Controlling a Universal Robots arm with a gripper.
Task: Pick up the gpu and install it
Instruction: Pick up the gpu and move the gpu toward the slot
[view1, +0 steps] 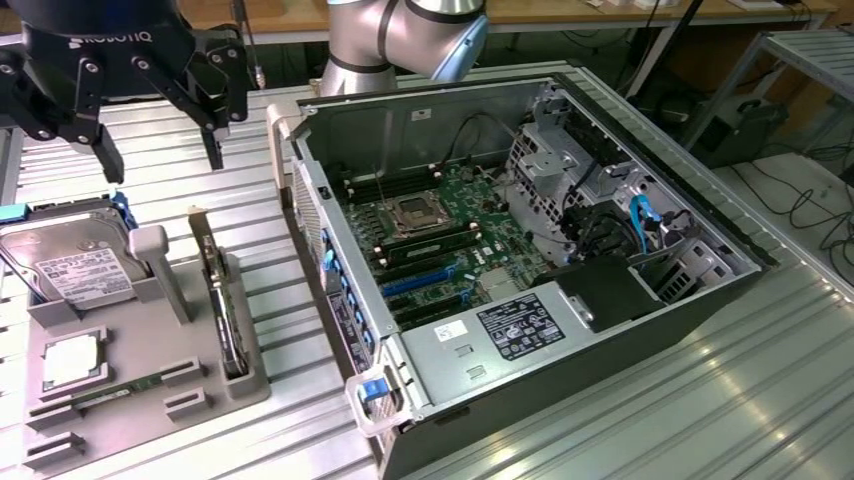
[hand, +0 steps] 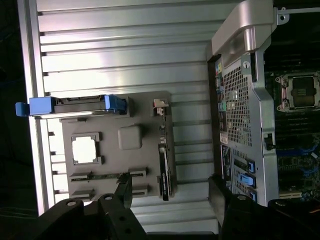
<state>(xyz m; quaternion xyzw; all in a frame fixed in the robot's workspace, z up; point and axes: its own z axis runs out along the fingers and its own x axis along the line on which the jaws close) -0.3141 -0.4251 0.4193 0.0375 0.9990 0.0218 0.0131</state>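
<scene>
The gpu (view1: 222, 300) stands on edge as a dark sliver in a slot of the grey holder tray (view1: 200, 400), at the side nearest the computer case. In the wrist view the gpu (hand: 164, 172) runs lengthwise, its silver bracket (hand: 160, 105) at the far end. My gripper (view1: 160, 160) hangs open well above the tray's back end, with nothing between its fingers. Seen from the wrist, the gripper (hand: 170, 195) has its two black fingers spread wide, and the gpu lies in the gap between them, far below.
The tray also holds a silver hard drive (view1: 74, 265) with blue rails, a square processor (view1: 74, 360) and a narrow memory stick (view1: 134, 385). The open computer case (view1: 400, 120) lies at the exterior view's right, with its motherboard (view1: 427, 225) and blue slots (view1: 420, 285) exposed.
</scene>
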